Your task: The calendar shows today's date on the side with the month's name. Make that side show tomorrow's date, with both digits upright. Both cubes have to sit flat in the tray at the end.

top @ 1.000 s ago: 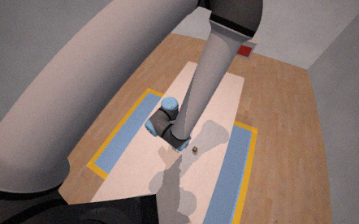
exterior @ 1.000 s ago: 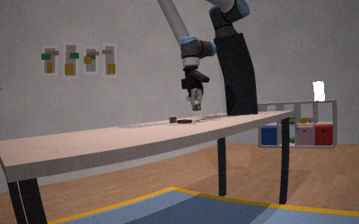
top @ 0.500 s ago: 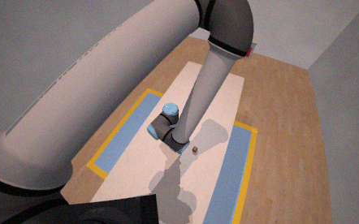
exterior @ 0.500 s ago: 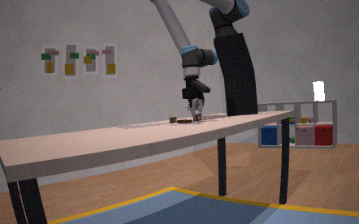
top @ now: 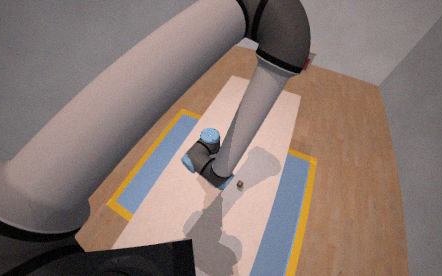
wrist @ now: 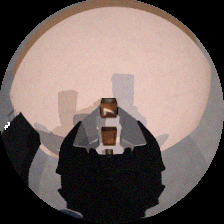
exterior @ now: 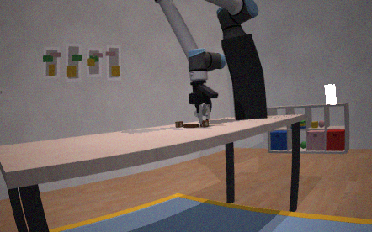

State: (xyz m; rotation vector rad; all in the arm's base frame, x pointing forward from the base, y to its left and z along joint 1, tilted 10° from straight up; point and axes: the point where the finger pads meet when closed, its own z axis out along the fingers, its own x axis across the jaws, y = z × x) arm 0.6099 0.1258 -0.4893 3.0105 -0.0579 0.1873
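Note:
My gripper (exterior: 204, 122) (wrist: 108, 107) points down, low at the table top. It is shut on a brown cube (exterior: 205, 123) (wrist: 108, 108), which is at table level; its upper face bears a light mark too blurred to read. In the exterior view, the low brown tray (exterior: 191, 125) lies just left of this cube, and a second brown cube (exterior: 178, 124) (top: 240, 184) stands beyond the tray's left end. In the wrist view, further brown parts show through the gap between the jaws; which thing they belong to is unclear. The arm hides the fingers in the top view.
The long pale table (top: 151, 215) (exterior: 85, 147) carries these things. Blue floor mats with yellow borders (top: 313, 200) lie beside it. A shelf (exterior: 308, 151) with coloured bins stands behind the table, and wall pictures hang at the left in the exterior view.

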